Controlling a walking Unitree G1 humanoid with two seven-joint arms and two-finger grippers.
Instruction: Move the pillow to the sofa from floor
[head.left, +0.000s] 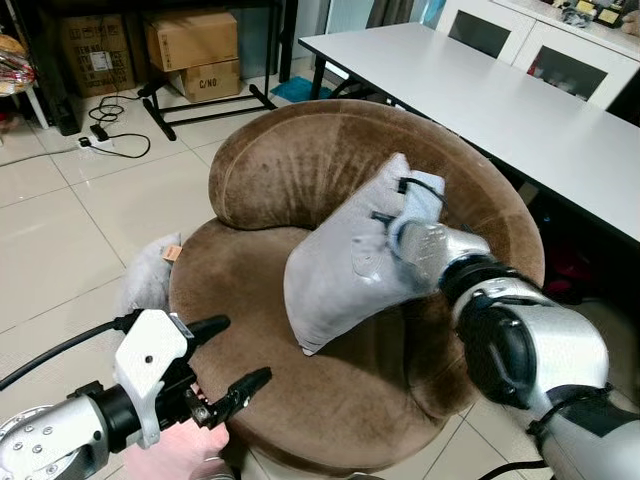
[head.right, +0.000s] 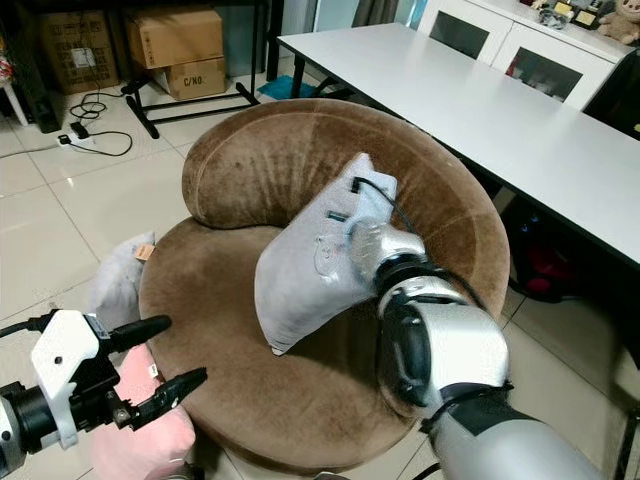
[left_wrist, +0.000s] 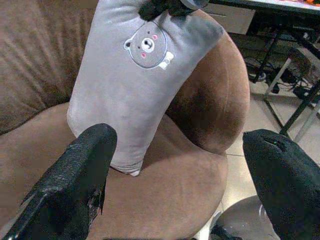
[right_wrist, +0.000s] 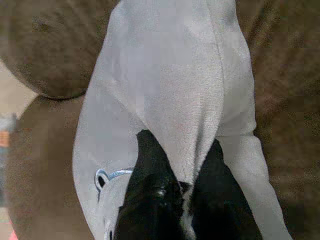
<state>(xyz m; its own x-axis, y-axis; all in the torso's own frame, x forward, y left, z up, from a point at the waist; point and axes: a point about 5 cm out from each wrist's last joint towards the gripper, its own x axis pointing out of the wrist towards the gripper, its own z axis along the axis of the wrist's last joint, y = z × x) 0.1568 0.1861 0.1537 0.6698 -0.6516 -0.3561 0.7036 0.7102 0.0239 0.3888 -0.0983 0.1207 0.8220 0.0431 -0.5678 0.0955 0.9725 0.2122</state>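
Pinching the top edge of the soft grey pillow with a bear print (head.left: 345, 265), the right gripper (right_wrist: 176, 167) has its black fingers clamped on the fabric, so its lower corner rests on the round brown plush sofa (head.left: 300, 160). The left gripper (head.left: 228, 355) hovers near the seat edge, fingers apart, probably ready to support.

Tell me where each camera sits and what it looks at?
Left eye, head: looks down at brown sofa; both arms show.
Right eye, head: same scene beside it.
Left wrist: along open left hand toward grey pillow.
Right wrist: along right hand pinching the pillow.
All share the pillow on the sofa.
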